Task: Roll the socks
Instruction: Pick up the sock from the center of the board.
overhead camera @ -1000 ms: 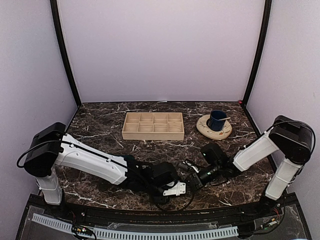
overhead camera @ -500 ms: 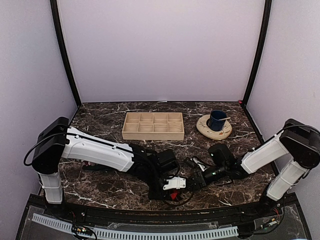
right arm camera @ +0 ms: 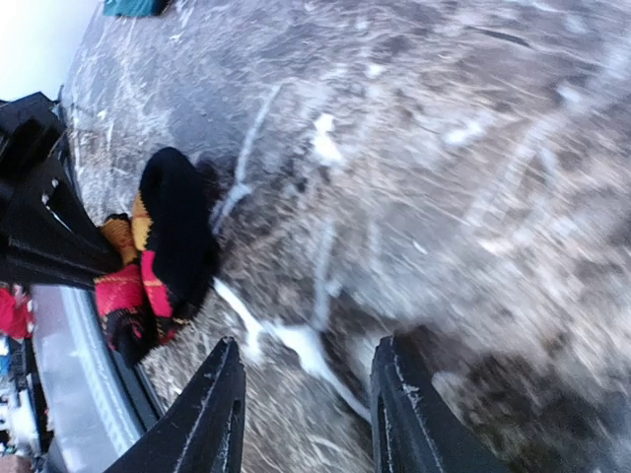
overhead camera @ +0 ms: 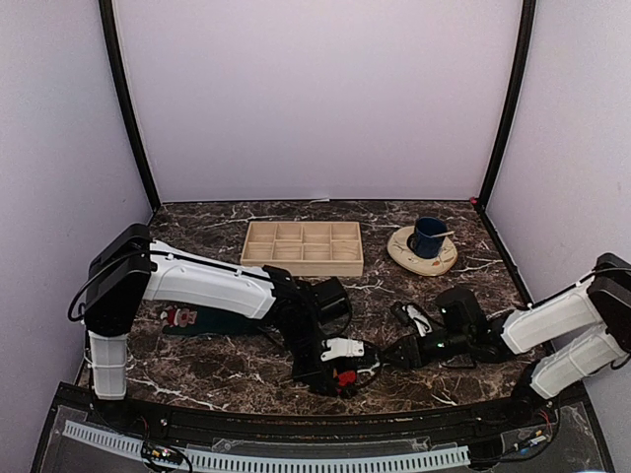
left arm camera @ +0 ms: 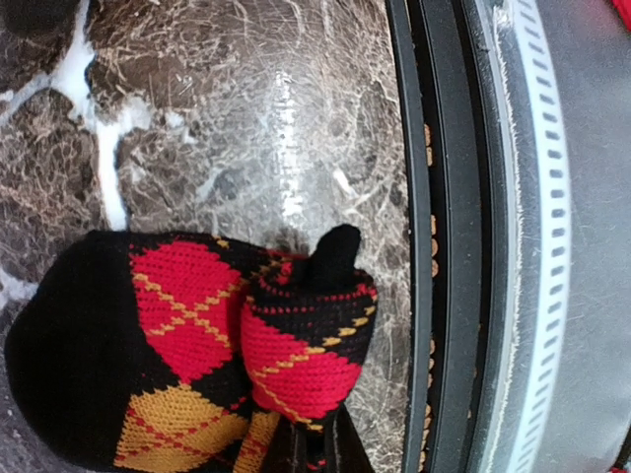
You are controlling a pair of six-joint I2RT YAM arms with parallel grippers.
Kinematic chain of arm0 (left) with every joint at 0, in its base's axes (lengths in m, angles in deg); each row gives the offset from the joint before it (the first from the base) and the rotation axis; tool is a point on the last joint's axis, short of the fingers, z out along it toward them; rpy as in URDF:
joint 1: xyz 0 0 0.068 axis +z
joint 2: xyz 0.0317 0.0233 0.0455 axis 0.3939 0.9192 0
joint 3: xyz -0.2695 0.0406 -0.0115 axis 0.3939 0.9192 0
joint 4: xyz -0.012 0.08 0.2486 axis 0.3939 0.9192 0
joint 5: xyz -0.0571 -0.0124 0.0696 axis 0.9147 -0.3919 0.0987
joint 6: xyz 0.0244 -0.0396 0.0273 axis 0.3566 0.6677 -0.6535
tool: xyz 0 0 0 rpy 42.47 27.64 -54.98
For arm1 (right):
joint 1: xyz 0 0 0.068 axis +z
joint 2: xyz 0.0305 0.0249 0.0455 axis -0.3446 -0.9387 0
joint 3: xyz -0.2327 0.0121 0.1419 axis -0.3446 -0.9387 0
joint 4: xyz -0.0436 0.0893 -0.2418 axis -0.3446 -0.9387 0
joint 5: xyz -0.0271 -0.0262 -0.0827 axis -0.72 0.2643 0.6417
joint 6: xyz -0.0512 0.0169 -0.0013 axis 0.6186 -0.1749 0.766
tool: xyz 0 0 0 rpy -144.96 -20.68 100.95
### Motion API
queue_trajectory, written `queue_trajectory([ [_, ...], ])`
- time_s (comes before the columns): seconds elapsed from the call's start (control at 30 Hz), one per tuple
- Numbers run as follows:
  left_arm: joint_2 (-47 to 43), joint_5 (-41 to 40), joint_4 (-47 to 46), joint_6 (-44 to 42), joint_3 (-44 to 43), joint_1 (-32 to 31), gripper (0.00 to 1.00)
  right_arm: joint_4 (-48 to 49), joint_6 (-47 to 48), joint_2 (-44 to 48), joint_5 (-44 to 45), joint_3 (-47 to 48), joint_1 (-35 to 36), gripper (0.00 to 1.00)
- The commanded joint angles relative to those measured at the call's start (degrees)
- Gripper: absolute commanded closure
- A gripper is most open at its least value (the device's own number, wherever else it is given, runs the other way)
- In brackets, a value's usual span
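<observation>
The left gripper [overhead camera: 335,372] is pinching the bunched argyle sock [left arm camera: 187,355] at the table's [overhead camera: 197,367] near edge. The right gripper [right arm camera: 308,409] is hovering just right of it, fingers spread wide, and would do best bracing the roll.

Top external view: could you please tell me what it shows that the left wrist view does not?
Only top external shows the green Santa sock, the wooden compartment tray and the blue cup on its saucer. Only left wrist shows the yellow lines crossing the black argyle sock's red diamonds. Both show that sock on the marble table.
</observation>
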Motion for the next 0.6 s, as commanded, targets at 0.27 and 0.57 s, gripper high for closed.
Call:
queue_trajectory([
  [0.27, 7.41, 9.52, 7.37, 1.14, -3.69, 6.72, 1.0, -1.67, 2.47, 15.28, 13.22, -6.1, 2.35, 0.62],
  [0.57, 11.29, 12.87, 9.91, 0.11, -6.42, 7.59, 1.0, -4.72, 8.61, 19.09, 26.05, -3.87, 14.98, 0.62],
])
